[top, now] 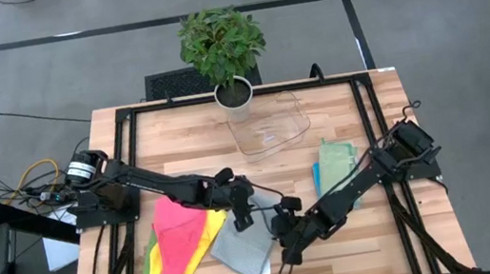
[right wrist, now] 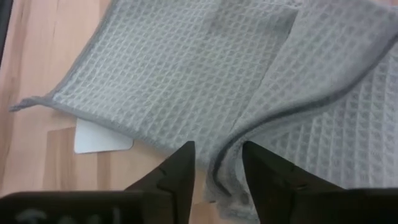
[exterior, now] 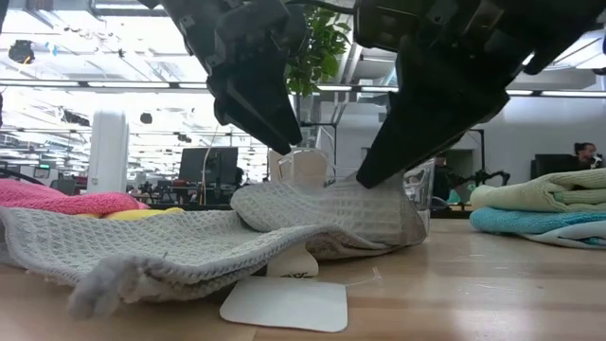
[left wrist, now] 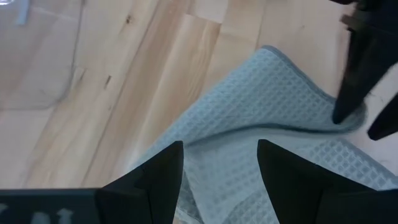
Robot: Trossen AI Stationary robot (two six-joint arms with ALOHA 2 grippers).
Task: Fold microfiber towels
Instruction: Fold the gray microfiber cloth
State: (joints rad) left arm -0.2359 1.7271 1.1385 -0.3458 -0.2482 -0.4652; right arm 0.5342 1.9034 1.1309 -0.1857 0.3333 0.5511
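Observation:
A light grey waffle towel (top: pixel 239 245) lies on the table near the front middle, one side folded over into a raised hump (exterior: pixel 331 208). My right gripper (right wrist: pixel 217 165) is open and slants down, its fingers astride the folded-over edge. My left gripper (left wrist: pixel 221 162) hangs open a little above the towel's far part, touching nothing. Pink, yellow and green towels (top: pixel 179 247) lie heaped to the left. Folded green and blue towels (top: pixel 336 167) are stacked on the right. My right gripper stands open over the grey towel's folded-over edge (right wrist: pixel 225 155), one finger on each side of it. In the low view the tip of one finger (exterior: pixel 371 175) rests on the hump from above, slanting. The towel lies slack on the table, not lifted.
A clear plastic tray (top: pixel 268 132) and a potted plant (top: pixel 226 53) stand at the far middle. A white card (exterior: pixel 284 305) lies on the wood under the grey towel's near edge. Bare wood shows near the front right.

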